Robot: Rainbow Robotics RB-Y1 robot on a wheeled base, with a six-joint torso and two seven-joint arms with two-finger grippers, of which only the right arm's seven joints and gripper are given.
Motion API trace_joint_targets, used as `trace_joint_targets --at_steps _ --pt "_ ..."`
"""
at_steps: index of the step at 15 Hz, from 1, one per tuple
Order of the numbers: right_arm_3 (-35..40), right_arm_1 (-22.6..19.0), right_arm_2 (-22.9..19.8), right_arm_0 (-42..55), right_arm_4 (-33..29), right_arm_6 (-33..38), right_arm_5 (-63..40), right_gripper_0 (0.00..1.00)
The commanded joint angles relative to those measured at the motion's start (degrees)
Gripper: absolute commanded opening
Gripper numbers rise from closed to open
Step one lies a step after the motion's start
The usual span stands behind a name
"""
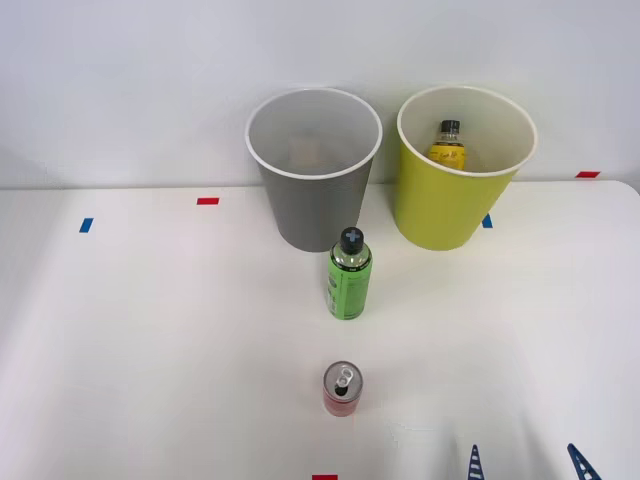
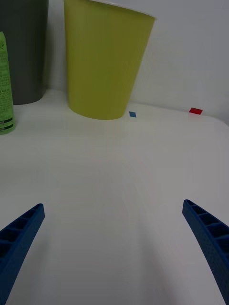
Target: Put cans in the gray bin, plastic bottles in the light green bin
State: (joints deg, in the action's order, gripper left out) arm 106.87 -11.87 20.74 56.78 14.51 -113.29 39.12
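Note:
A short red can (image 1: 341, 389) with a silver top stands near the table's front edge. Behind it a green-labelled, black-capped bottle (image 1: 349, 275) (image 2: 5, 86) stands upright. At the back are the gray bin (image 1: 312, 185) (image 2: 24, 52) and, to its right, the light green bin (image 1: 452, 205) (image 2: 105, 62). A yellow black-capped bottle (image 1: 448, 145) lies inside the light green bin. My right gripper (image 1: 528, 464) (image 2: 113, 238) is open over bare table at the front right, to the right of the can, with nothing between its fingers.
Small red and blue tape marks (image 1: 207, 201) dot the white table (image 1: 150, 330), including a blue one (image 2: 132, 114) and a red one (image 2: 195, 111) by the light green bin. A white wall rises behind the bins.

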Motion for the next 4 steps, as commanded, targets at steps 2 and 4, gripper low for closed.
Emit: trace_joint_targets --at_steps 2,4 --pt "0.0 0.0 0.0 0.0 0.0 0.0 0.0 1.00" --pt "0.0 0.0 0.0 0.0 0.0 0.0 0.0 1.00"
